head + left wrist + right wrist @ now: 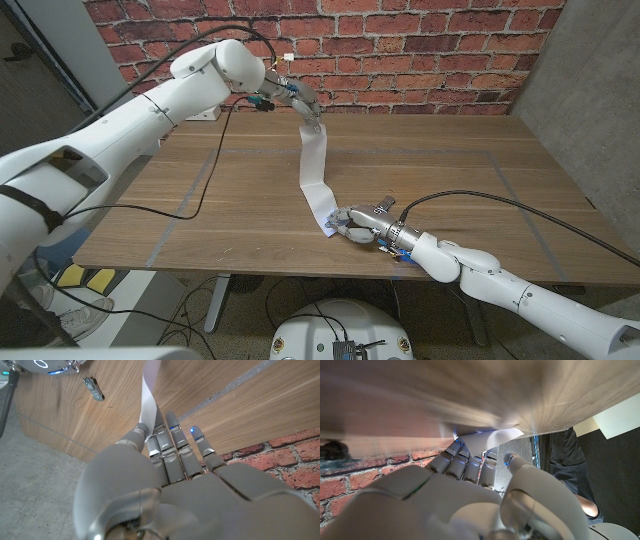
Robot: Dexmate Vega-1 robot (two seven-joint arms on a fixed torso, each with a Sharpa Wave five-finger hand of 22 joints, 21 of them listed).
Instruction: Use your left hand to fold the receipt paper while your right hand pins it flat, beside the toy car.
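under both hands sits the table (440, 170). left hand (303, 104) pinches the far end of the receipt (317, 172) and holds it up. right hand (357, 222) presses its near end down. a tiny car (93, 388) sits beyond the right hand.

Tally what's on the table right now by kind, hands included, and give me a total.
Receipt paper strip: 1, far end held up by the left hand, near end pinned by the right hand.
Toy car: 1, small, on the wood beside the strip.
Robot hands: 2, left hand and right hand.
Total: 4
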